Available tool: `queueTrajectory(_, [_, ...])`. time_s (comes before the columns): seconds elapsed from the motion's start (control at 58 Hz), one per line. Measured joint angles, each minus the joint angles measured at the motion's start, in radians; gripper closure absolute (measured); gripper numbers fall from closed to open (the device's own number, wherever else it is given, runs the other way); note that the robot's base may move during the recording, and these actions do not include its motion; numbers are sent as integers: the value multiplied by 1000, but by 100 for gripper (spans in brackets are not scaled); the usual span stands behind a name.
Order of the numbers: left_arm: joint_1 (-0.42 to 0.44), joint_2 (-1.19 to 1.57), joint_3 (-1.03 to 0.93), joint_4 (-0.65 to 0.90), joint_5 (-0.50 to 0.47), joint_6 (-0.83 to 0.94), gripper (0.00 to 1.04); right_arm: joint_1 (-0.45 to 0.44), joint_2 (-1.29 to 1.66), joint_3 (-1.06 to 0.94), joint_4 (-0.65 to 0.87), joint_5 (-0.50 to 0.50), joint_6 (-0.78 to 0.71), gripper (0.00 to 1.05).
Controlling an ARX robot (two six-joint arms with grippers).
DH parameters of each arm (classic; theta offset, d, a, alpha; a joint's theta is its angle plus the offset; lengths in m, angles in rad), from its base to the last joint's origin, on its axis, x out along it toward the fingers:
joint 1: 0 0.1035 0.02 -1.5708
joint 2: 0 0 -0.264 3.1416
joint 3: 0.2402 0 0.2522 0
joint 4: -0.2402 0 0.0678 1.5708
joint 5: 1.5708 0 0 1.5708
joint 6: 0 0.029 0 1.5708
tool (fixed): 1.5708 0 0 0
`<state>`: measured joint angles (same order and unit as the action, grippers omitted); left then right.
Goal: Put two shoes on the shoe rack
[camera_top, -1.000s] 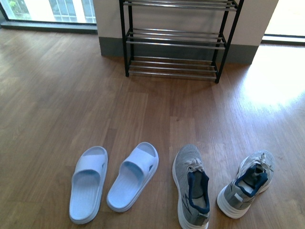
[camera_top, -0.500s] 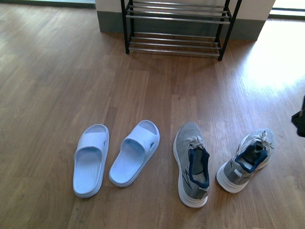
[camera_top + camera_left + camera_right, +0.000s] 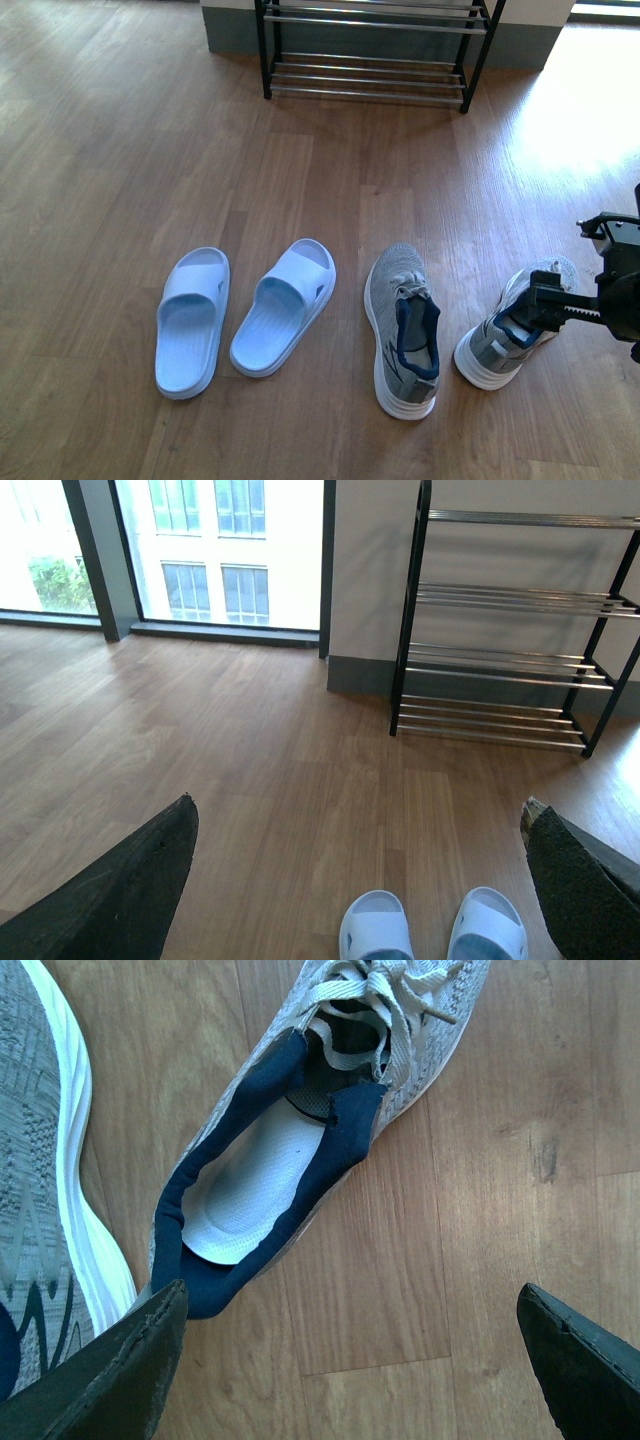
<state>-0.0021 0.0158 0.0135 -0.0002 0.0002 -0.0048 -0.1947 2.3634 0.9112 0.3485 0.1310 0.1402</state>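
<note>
the right gripper (image 3: 348, 1290) hangs over the right-hand sneaker (image 3: 300, 1160), jaws spread wide and gripping nothing; the other sneaker (image 3: 402, 330) lies just beside. the left gripper (image 3: 358, 802), seen only by its own camera, is equally wide apart and empty; that view shows the shoe rack (image 3: 500, 598) against the wall, well beyond the blue slides (image 3: 283, 320).

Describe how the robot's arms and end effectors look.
The right arm is black and blocky, with a toothed rail. The left end effector and right end effector each have two dark wedge-shaped fingers with rough, grainy surfaces and paler worn edges. No markings are visible.
</note>
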Motion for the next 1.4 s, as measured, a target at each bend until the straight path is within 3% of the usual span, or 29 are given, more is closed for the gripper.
queueTrajectory(0.362, [0, 0, 0, 0, 0, 0, 9, -13, 172, 193, -82, -3, 34, 9])
queueTrajectory(1.224, [0, 0, 0, 0, 0, 0, 9, -70, 390, 396, -135, -82, 124, 9])
queueTrajectory(1.396, [0, 0, 0, 0, 0, 0, 9, -71, 406, 402, -121, -112, 130, 40])
